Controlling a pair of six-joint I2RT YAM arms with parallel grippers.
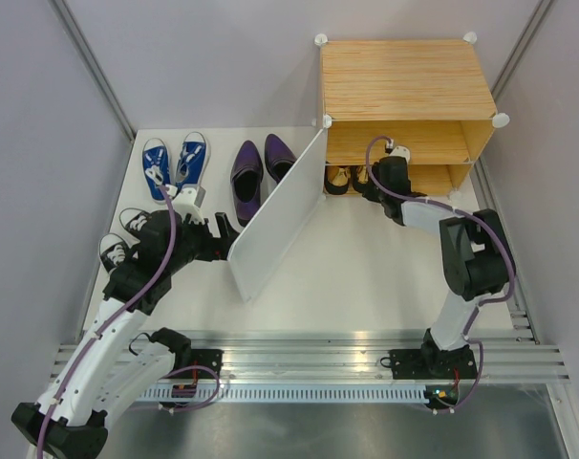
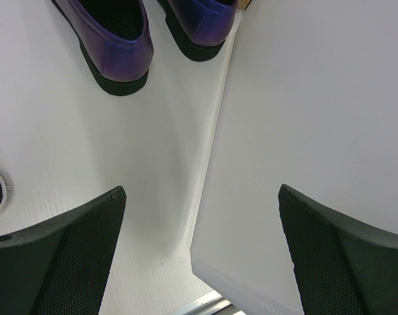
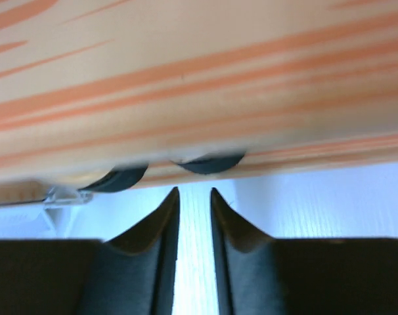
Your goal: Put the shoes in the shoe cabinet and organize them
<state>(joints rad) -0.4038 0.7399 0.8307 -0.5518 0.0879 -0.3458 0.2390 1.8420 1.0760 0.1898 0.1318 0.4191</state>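
- The white tabletop (image 1: pixel 356 277) carried everything.
- The wood-grain cabinet (image 1: pixel 404 81) stood at the far right, its two shelves facing the arms.
- Its white door (image 1: pixel 275 215) hung open, angled out toward the left arm.
- A pair of blue sneakers (image 1: pixel 175 163) lay at the far left, with the purple shoes (image 1: pixel 261 167) just beside them and near the door.
- A black pair (image 1: pixel 122 234) lay nearer, partly hidden by the left arm.
- Gold shoes (image 1: pixel 342 179) sat in the lower shelf at its left end.
- The left claw (image 2: pixel 199 190) was spread wide, with the door's free edge between its fingers and nothing gripped.
- The right claw (image 3: pixel 194 193) sat at the lower shelf's mouth, fingers almost pressed together, pinching nothing.
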